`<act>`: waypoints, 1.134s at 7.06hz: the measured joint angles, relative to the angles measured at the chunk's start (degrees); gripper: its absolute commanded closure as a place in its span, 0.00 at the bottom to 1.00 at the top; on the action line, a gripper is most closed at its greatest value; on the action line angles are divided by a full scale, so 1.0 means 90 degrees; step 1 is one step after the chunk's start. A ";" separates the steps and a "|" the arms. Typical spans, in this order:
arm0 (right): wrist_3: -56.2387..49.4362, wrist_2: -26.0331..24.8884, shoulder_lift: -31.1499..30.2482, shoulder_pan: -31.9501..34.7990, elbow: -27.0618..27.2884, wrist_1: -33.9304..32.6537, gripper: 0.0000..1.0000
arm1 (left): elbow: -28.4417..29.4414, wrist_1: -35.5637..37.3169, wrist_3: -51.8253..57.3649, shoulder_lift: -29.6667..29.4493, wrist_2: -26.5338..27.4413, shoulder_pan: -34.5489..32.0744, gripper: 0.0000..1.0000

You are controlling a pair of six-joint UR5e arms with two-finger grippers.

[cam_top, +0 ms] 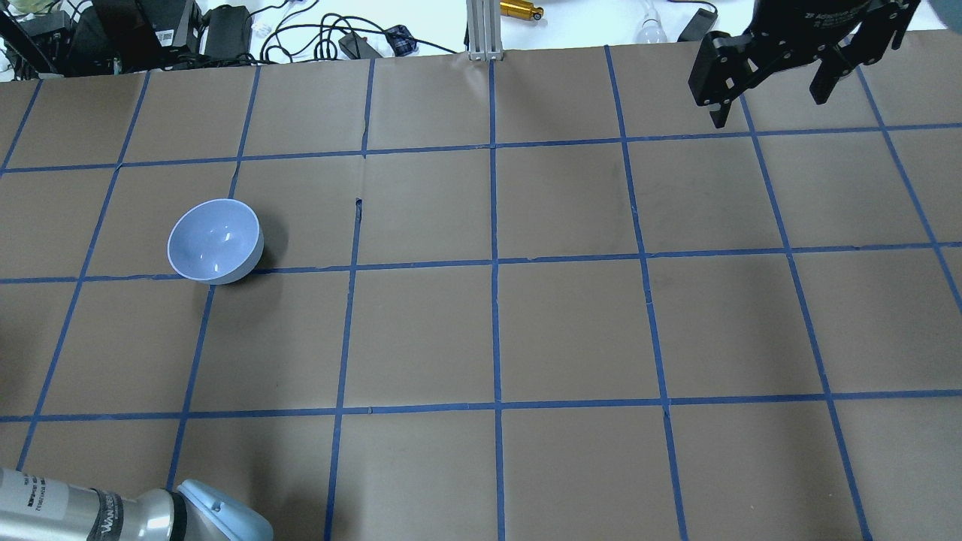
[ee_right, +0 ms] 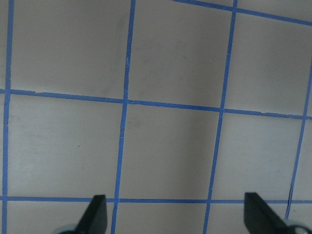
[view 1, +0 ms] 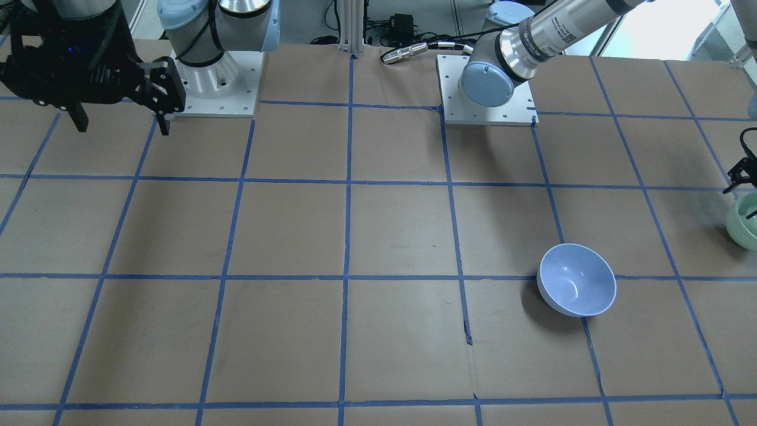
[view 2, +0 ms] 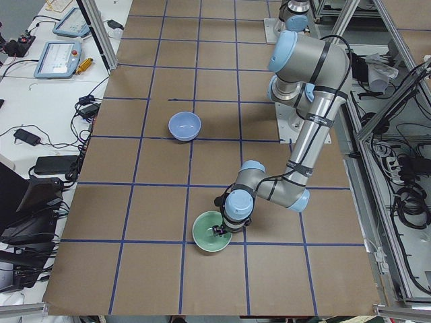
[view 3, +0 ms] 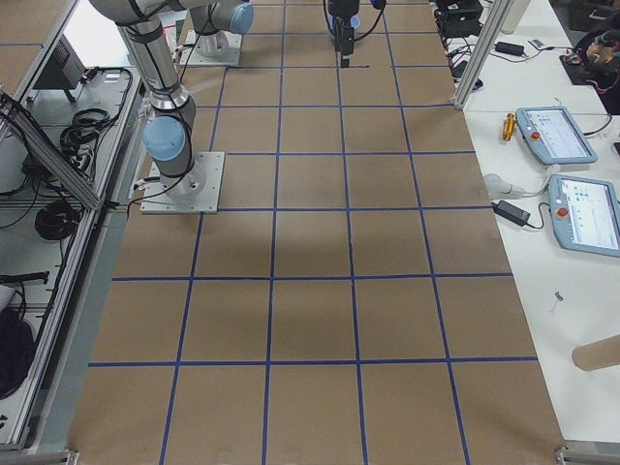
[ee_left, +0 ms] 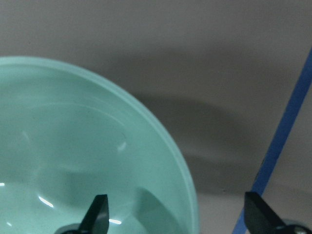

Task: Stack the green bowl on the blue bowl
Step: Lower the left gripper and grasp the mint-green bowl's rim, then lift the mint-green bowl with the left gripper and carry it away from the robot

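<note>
The green bowl [view 2: 210, 233] stands on the brown table near its left end, cut by the edge of the front-facing view [view 1: 746, 223]. My left gripper [ee_left: 178, 219] is open and straddles the bowl's rim [ee_left: 165, 141]. One finger is inside the bowl and the other is outside over the table. In the exterior left view the left gripper [view 2: 221, 229] sits over the bowl's right side. The blue bowl [cam_top: 215, 240] stands upright and empty, about two grid squares away [view 2: 184, 125]. My right gripper [cam_top: 768, 105] is open and empty, high over the far right of the table [ee_right: 176, 219].
The table is brown paper with a blue tape grid [cam_top: 494, 263]. The two arm bases [view 1: 219, 83] [view 1: 488, 89] stand on the robot's side. An aluminium post [cam_top: 481, 30], cables and boxes line the far edge. Teach pendants [view 3: 572, 174] lie on a side table.
</note>
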 measured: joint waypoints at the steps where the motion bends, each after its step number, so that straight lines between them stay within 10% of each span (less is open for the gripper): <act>1: 0.0000 0.0000 0.0000 -0.0001 0.0000 0.0000 0.00 | 0.0002 0.0000 -0.0008 0.0002 0.0018 0.0000 1.00; 8: 0.0000 0.0000 0.0000 0.0001 0.0000 0.0000 0.00 | 0.0013 -0.0009 0.0009 0.0062 0.0123 0.0006 1.00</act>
